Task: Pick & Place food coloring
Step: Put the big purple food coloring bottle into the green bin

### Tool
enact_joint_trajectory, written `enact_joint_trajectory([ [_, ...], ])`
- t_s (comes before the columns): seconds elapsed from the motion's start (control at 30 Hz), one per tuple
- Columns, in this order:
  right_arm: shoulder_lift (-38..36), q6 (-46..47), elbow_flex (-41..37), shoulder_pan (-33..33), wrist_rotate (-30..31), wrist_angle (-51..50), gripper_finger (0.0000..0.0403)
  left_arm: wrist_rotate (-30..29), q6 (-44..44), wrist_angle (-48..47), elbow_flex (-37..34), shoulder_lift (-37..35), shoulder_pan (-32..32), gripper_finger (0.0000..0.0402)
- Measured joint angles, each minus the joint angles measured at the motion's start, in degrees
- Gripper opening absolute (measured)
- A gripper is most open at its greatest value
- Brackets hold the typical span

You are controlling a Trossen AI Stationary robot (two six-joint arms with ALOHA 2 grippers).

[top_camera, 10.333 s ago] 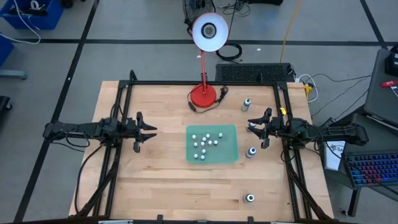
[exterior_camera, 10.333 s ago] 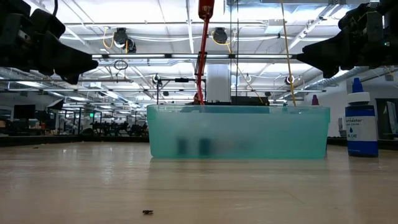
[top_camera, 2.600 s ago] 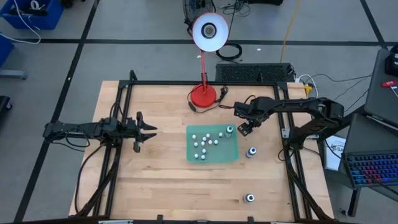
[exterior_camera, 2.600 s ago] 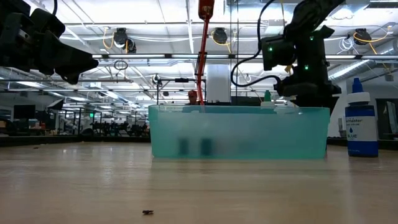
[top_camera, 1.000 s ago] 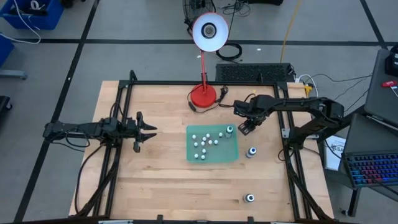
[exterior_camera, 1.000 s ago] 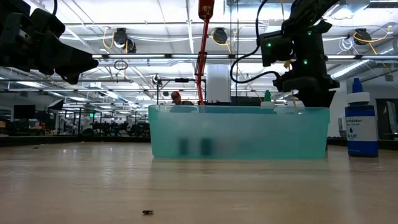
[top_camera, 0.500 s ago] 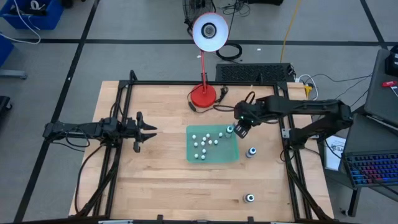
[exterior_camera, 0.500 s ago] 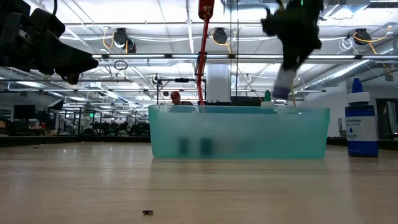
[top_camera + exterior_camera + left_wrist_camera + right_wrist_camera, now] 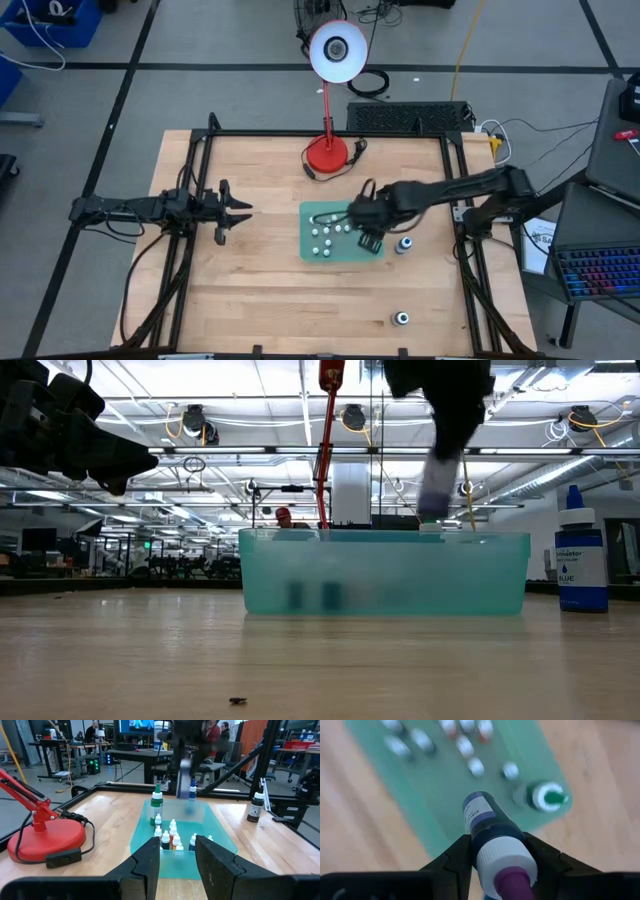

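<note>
My right gripper (image 9: 368,240) hangs over the near right part of the green tray (image 9: 340,247) and is shut on a dark bottle (image 9: 482,815) with a white cap and purple tip. In the low view this bottle (image 9: 435,490) is above the tray's rim (image 9: 385,536). Several small white-topped bottles (image 9: 328,228) and a green-capped bottle (image 9: 545,797) stand on their bases in the tray. Two more bottles stand on the table, one (image 9: 405,244) right of the tray and one (image 9: 401,319) near the near edge. My left gripper (image 9: 225,210) waits open, left of the tray. My right gripper pinches the bottle between its two fingers (image 9: 455,860) at the white cap (image 9: 500,855), coming from above and pointing down. The bottle is lifted clear. Its body (image 9: 480,812) hangs below the fingers, somewhat tilted, over the tray's floor.
A red-based desk lamp (image 9: 327,152) stands beyond the tray at the far edge, and its cord (image 9: 345,165) lies beside it. Black frame rails (image 9: 195,200) run along the table's left and right sides. Bare wood lies left of the tray and toward the near edge.
My right gripper has risen with the bottle from the table beside the tray's far right corner. It has swung toward the table's left and near edge. The bottle is now lifted above the tray's rim.
</note>
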Motion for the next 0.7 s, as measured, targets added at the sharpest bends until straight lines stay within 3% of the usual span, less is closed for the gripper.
enact_joint_trajectory([
  [0.33, 10.97, -1.12, -0.03, -0.10, 0.04, -3.66, 0.0129, 0.00, 0.00, 0.00, 0.00, 0.00, 0.00, 0.0127],
  [0.7, 11.74, -2.55, -3.52, -1.28, 0.10, 1.88, 0.0129, 0.00, 0.00, 0.01, 0.00, 0.00, 0.00, 0.0127],
])
